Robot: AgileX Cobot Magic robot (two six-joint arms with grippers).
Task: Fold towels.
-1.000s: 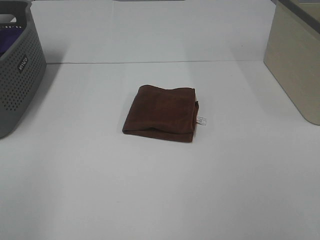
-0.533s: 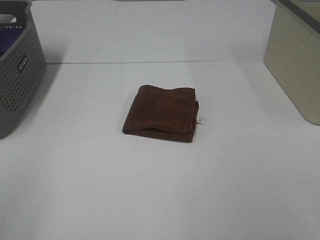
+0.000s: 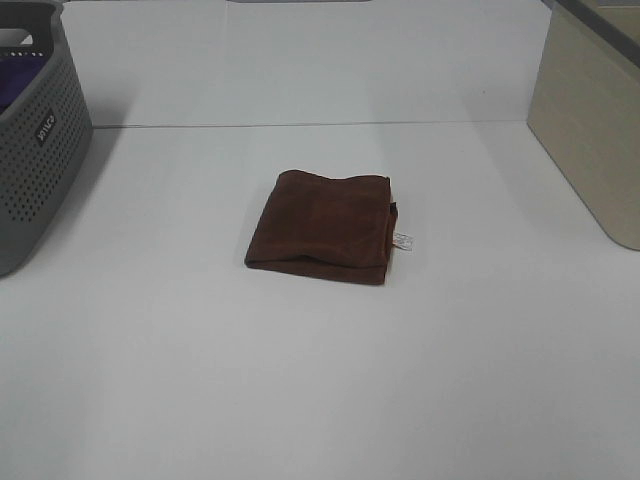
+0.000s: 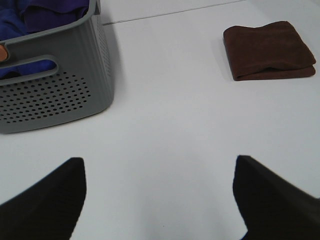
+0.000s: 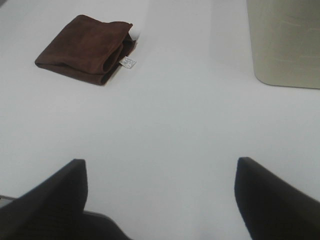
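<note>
Change: only the grippers have moved since the earlier frame.
Towel (image 3: 322, 227): folded, flat on counter (image 3: 320, 380).
Left gripper (image 4: 160, 195): spread, empty.
Right gripper (image 5: 161, 195): spread, empty.

The left hand (image 4: 159, 200) hangs spread above the table (image 4: 165, 135), folded towel (image 4: 268, 56) and grey basket (image 4: 55, 95) well apart.

table (image 3: 320, 380) open around towel (image 3: 322, 228) | basket (image 3: 35, 140) left | bin (image 3: 590, 120) right

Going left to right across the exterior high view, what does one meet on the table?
Gray perforated basket → folded brown towel → its small white tag → beige bin.
</note>
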